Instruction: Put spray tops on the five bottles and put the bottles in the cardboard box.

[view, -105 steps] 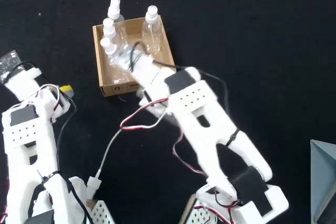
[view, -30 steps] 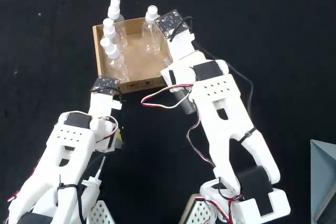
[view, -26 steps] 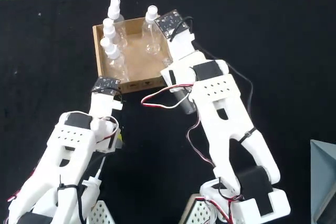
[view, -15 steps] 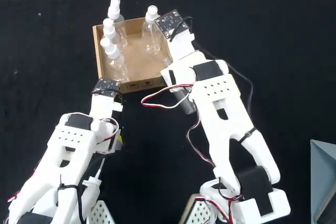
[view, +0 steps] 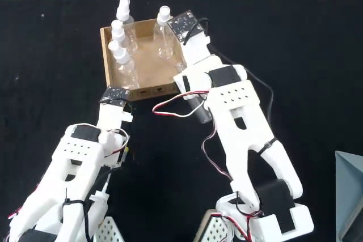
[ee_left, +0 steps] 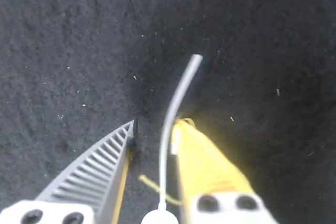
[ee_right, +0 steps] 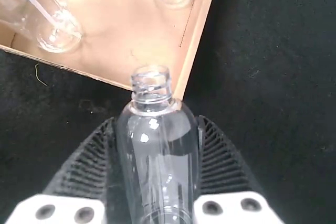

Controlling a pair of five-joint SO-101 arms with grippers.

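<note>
A clear bottle with a bare open neck is held by my right gripper, which is shut on its body. The neck points at the near right corner of the cardboard box. From above, that bottle shows under the right arm, just in front of the box. Several bottles with white spray tops stand in the box. My left gripper is closing on a spray top over the black cloth, its thin tube sticking out past the fingertips. The left arm sits in front of the box's left part.
Black cloth covers the table, with open room to the right and left of the box. A grey-blue object stands at the right edge. The arms' bases are at the near edge.
The right arm has moved right to the box's near right corner. The left arm has swung in from the far left, then slid slightly toward the near side.
</note>
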